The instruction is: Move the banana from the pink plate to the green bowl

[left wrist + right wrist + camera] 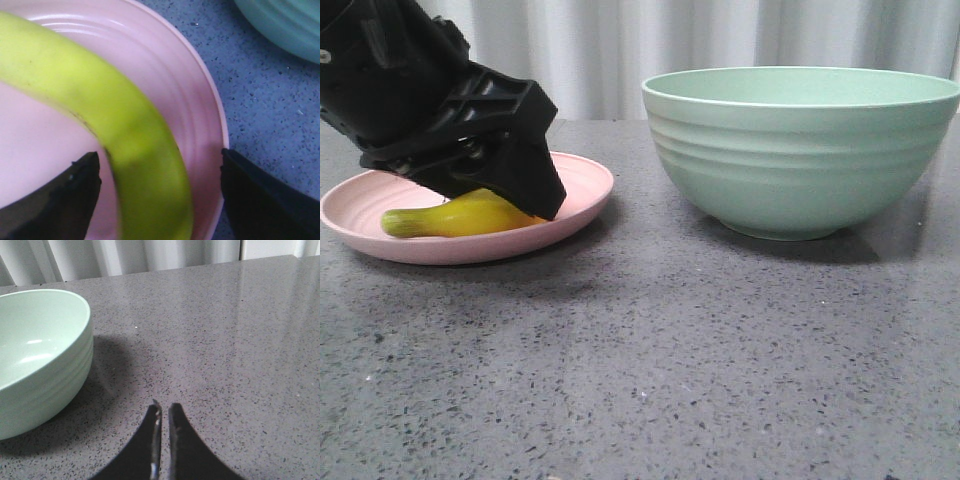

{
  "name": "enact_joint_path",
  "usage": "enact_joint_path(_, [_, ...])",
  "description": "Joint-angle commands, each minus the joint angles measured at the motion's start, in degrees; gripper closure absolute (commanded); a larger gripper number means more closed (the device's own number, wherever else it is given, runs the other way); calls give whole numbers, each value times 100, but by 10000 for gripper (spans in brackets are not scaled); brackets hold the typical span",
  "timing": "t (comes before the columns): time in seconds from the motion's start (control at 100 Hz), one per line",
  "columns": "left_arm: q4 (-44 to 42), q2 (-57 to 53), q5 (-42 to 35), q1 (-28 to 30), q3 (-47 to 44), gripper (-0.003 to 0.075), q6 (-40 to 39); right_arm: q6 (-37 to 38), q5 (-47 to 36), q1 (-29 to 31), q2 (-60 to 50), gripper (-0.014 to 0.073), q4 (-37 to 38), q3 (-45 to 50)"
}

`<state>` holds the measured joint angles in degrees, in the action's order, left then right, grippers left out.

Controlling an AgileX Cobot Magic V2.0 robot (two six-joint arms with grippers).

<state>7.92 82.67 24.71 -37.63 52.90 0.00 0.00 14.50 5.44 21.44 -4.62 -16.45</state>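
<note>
The yellow banana [460,215] lies on the pink plate [582,180] at the left of the table. My left gripper [510,185] is down over the plate, open, one finger on each side of the banana. In the left wrist view the banana [125,125] runs between the fingers [75,190], with bare plate [175,75] showing on both sides of it. The green bowl [800,150] stands empty at the right and also shows in the left wrist view [285,25]. My right gripper [165,407] is shut and empty over bare table beside the bowl [35,355].
The grey speckled table [650,350] stretches in front of the plate and bowl. A pale curtain [620,50] hangs behind the table's far edge.
</note>
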Motion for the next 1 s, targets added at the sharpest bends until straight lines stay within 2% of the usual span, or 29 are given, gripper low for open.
enact_joint_path(0.0, [23, -142, -351, -47, 184, 262, 0, 0, -484, 34, 73, 644, -11, -160])
enact_joint_path(0.24, [23, -142, -351, -47, 184, 277, 0, 0, -484, 34, 73, 644, -11, -160])
enact_joint_path(0.62, [23, -142, -351, -47, 184, 452, 0, 0, -484, 34, 73, 644, -11, -160])
enact_joint_path(0.99, [23, -154, -351, -47, 187, 532, 0, 0, -484, 34, 73, 644, -11, -160])
